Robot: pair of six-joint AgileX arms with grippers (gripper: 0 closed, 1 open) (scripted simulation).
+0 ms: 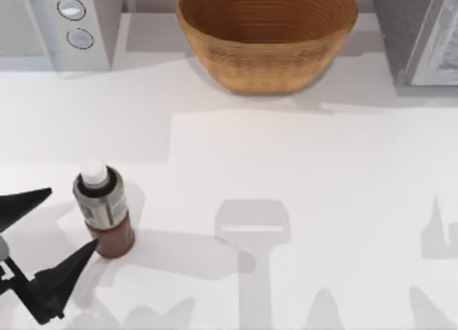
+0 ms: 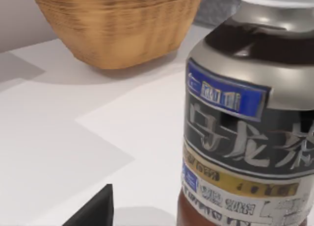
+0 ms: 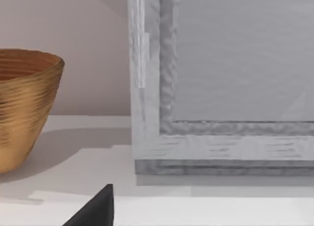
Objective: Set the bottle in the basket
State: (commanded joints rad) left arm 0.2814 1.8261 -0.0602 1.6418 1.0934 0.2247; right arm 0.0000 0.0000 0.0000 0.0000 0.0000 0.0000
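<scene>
Left gripper (image 1: 61, 226) at the table's near left corner, fingers spread wide, one dark fingertip (image 1: 32, 199) up-left of the bottle's base and the other (image 1: 75, 262) just beside the base on its left. The bottle (image 1: 104, 212) stands upright on the table (image 1: 300, 201), at the mouth of the jaws rather than between them; no contact that I can make out from the top view, though the lower fingertip comes very close to the reddish-brown bottom.

Left wrist view: bottle (image 2: 245, 118) large and close, grey label band with blue and yellow patches, dark shoulder, white cap at the frame edge. One dark fingertip (image 2: 95, 211) shows low in that view, apart from the bottle.

Basket (image 1: 266, 36) sits at the far edge of the table, centre, well apart from the bottle; tan, ribbed coils inside and out, nothing visible inside it.

Right arm: one dark fingertip (image 3: 95, 209) in the right wrist view, facing the grey cabinet (image 3: 221, 88); spread of those fingers cannot be told. Basket (image 3: 24, 108) to one side there.

Surface: white tabletop, crossed by soft grey shadows. A white appliance with two round knobs (image 1: 61, 22) stands at far left, grey cabinet (image 1: 418, 33) at far right. Pale wall behind.
</scene>
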